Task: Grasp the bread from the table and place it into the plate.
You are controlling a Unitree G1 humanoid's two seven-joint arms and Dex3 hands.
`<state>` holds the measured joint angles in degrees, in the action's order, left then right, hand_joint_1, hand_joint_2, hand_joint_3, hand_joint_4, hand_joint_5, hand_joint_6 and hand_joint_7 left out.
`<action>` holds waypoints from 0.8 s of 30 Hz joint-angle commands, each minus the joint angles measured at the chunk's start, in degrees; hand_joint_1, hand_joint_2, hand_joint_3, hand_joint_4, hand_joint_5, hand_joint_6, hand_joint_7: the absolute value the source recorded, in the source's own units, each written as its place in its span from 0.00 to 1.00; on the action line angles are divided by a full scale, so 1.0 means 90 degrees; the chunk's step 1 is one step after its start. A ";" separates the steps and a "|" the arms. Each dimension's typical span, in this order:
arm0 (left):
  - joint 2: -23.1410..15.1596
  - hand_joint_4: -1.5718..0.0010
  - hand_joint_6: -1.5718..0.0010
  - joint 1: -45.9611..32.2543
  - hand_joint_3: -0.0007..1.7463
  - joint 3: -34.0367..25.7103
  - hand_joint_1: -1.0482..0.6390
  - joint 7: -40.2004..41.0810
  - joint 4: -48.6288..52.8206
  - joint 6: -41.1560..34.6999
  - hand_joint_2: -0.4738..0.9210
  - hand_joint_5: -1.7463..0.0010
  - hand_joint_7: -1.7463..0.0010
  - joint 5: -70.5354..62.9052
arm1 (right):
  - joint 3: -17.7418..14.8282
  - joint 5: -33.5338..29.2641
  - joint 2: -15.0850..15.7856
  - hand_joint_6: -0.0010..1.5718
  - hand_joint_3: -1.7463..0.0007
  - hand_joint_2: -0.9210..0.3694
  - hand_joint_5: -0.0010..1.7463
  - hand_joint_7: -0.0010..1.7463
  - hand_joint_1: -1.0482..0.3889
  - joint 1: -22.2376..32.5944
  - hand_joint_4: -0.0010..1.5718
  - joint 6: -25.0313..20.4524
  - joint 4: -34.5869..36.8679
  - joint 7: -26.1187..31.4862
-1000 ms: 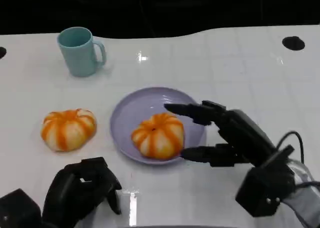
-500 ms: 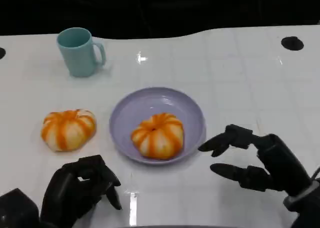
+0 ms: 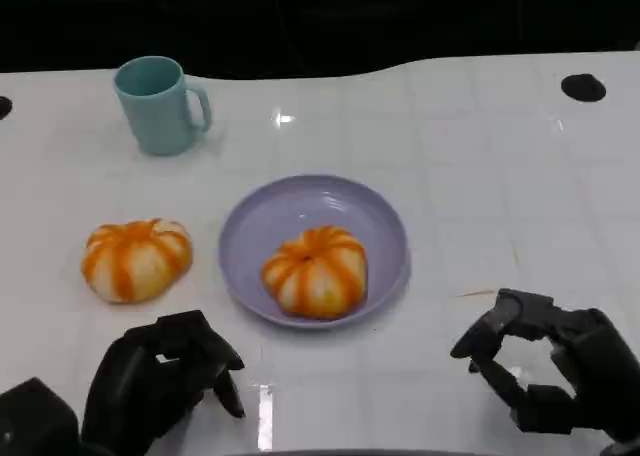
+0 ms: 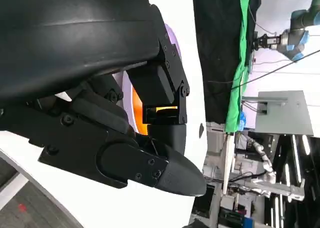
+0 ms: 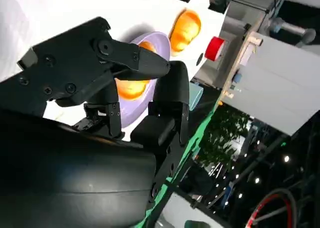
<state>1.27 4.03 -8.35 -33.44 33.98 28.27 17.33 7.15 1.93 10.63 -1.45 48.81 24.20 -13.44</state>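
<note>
Black fingers (image 3: 492, 334) of the right hand (image 3: 555, 371) are nearly closed, holding nothing, near the surface's (image 3: 480, 176) front edge. Left hand (image 3: 165, 376) fingers curl inward, empty. One orange-striped round bread (image 3: 316, 270) lies in the lavender plate (image 3: 300, 201); another orange-striped bread (image 3: 136, 258) sits left, in front of a teal mug (image 3: 158, 103).

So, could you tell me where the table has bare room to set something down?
Bare table lies right of the mug and beyond the plate. Crowded: the near edge, with the left hand and right hand.
</note>
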 commanded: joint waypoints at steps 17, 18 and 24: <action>-0.0172 0.29 0.25 -0.0031 0.04 -0.0024 0.07 -0.0146 -0.0026 -0.0013 1.00 0.23 0.56 0.0178 | -0.0294 0.0371 -0.0409 0.46 0.53 0.20 0.98 0.77 0.51 0.0163 0.45 -0.0083 0.0195 -0.0292; -0.0173 0.28 0.25 -0.0031 0.04 -0.0028 0.07 -0.0154 -0.0029 -0.0017 1.00 0.23 0.56 0.0181 | -0.0308 0.0383 -0.0420 0.46 0.52 0.20 0.99 0.77 0.51 0.0160 0.45 -0.0091 0.0198 -0.0307; -0.0177 0.28 0.24 -0.0036 0.04 -0.0039 0.07 -0.0215 -0.0039 -0.0046 1.00 0.23 0.56 0.0223 | -0.0377 0.0376 -0.0452 0.46 0.53 0.20 1.00 0.77 0.51 0.0192 0.44 -0.0126 0.0162 -0.0356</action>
<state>0.77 4.03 -8.37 -34.73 33.95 27.98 19.02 4.62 4.42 6.42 -0.41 48.33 26.08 -16.51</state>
